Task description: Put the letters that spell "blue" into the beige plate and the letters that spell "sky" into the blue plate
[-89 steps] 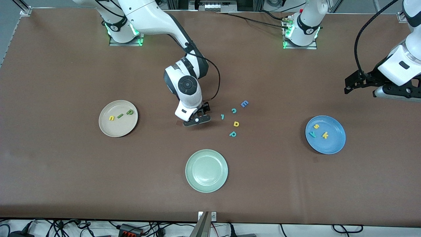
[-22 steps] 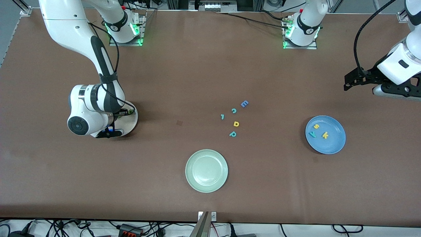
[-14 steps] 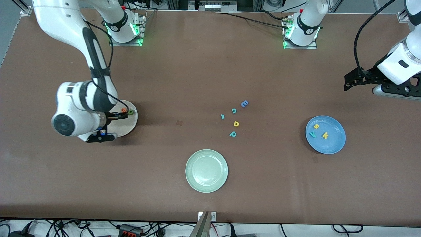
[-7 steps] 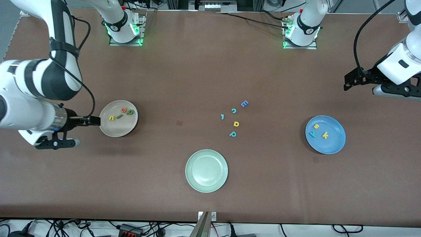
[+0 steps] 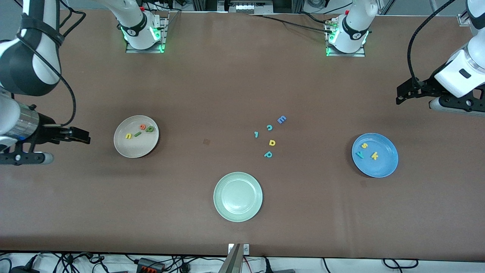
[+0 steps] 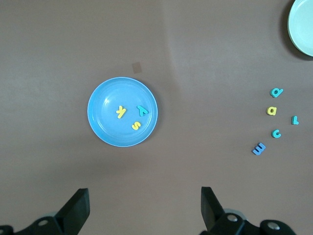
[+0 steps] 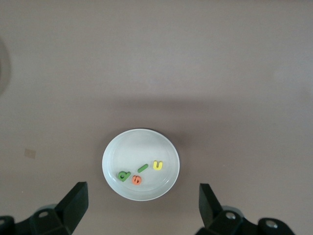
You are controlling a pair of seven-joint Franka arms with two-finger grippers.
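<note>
The beige plate (image 5: 125, 149) holds the yellow u (image 5: 129, 135), the dark green l (image 5: 137, 133), the orange e (image 5: 143, 127) and the olive b (image 5: 150, 129). My right gripper (image 5: 84, 135) hangs open and empty over bare table beside that plate, toward the right arm's end. In the right wrist view the beige plate (image 7: 161, 142) shows between the spread fingers (image 7: 78, 200). The blue plate (image 5: 382, 167) holds the yellow s (image 5: 364, 145), the teal y (image 5: 359, 154) and the yellow k (image 5: 374, 155). My left gripper (image 5: 398, 98) waits open over the left arm's end.
A mint-green plate (image 5: 238, 196) sits nearer the front camera, mid-table. Loose letters lie between the two filled plates: a blue E (image 5: 281, 120), a teal c (image 5: 269, 127), a teal hooked letter (image 5: 256, 134), a yellow d-like letter (image 5: 272, 142) and a teal p (image 5: 268, 154).
The right arm has drawn back from over the beige plate toward its end of the table, leaving the orange e lying in the plate. The left arm has not moved.
</note>
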